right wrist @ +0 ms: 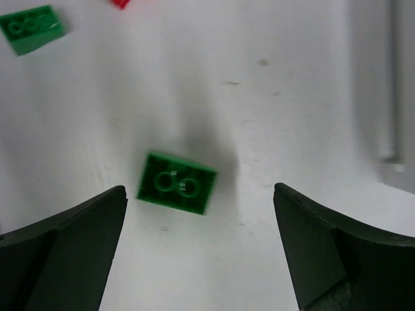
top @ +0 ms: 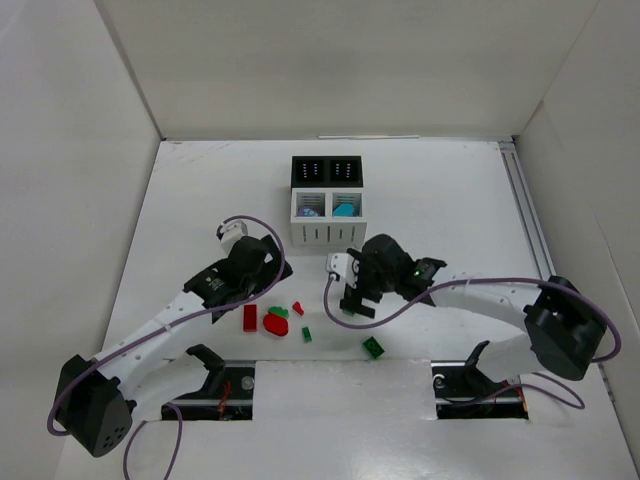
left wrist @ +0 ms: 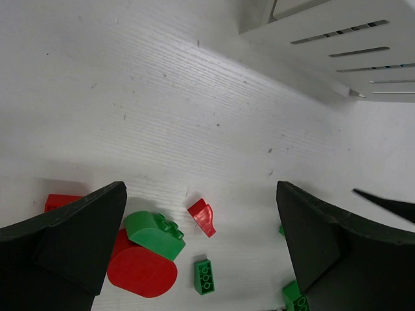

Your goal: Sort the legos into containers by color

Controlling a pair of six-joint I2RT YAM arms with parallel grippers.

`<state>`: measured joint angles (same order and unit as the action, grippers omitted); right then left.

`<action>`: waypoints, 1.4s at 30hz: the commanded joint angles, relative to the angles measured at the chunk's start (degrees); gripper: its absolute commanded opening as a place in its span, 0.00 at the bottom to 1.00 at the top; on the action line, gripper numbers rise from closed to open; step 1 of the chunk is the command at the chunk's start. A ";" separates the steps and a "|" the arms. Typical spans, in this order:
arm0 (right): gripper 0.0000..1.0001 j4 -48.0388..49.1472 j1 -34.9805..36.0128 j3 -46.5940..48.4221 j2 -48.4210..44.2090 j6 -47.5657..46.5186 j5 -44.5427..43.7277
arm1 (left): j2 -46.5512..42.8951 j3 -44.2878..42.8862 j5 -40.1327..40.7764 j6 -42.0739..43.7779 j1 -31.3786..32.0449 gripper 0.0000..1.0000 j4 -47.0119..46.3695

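sorting looks part done, judging from how things lie. table (top: pixel 200 200) carries everything. left arm (top: pixel 160 325) reaches in low from its base and bends toward the middle; right arm (top: pixel 480 295) stretches leftward across the near side, wrist tipped down. containers (top: pixel 328 232) stand beyond both wrists, toward the far edge: the 2 white compartments hold a purple piece (top: pixel 309 211) and a cyan piece (top: pixel 345 210), while the 2 black ones behind show no pieces that i can make out.

left gripper (left wrist: pixel 200 189) hangs over the loose cluster with fingers spread wide and nothing between them. right gripper (right wrist: pixel 198 189) is also spread wide and empty, pointing down at the table.

step in hand seems to be picking up a green piece. green brick (right wrist: pixel 176 183) shows below the right fingers, a little left of centre and slightly blurred, hollow underside up. next move calls for centring over it, lowering, and closing across its short sides. near the left hand lie a red rounded piece (left wrist: pixel 141 271) with a green rounded piece (left wrist: pixel 155 233) resting on it, a small green brick (left wrist: pixel 204 275) and a small red piece (left wrist: pixel 203 217).
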<state>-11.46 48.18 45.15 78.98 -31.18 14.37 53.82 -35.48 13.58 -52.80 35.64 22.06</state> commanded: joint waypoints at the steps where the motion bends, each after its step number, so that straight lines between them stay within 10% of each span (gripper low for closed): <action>1: 0.99 7.68 3.49 -1.90 0.64 5.51 0.14 | -0.03 0.76 -0.40 0.59 0.31 1.00 -0.97; 19: 0.99 11.46 4.20 -7.35 5.84 11.67 -8.74 | -0.47 2.43 -0.93 -0.47 0.84 1.00 -0.36; 27: 0.56 10.94 4.20 -9.11 3.90 13.07 -12.61 | -1.00 2.44 -0.93 -0.99 0.84 1.00 0.17; 42: 0.41 4.26 2.27 4.84 -7.34 3.86 -11.56 | -1.53 1.30 0.30 0.15 0.84 1.00 0.17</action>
<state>-5.78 51.77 43.57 75.53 -23.90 2.81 53.82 -33.45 12.49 -53.12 36.27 22.13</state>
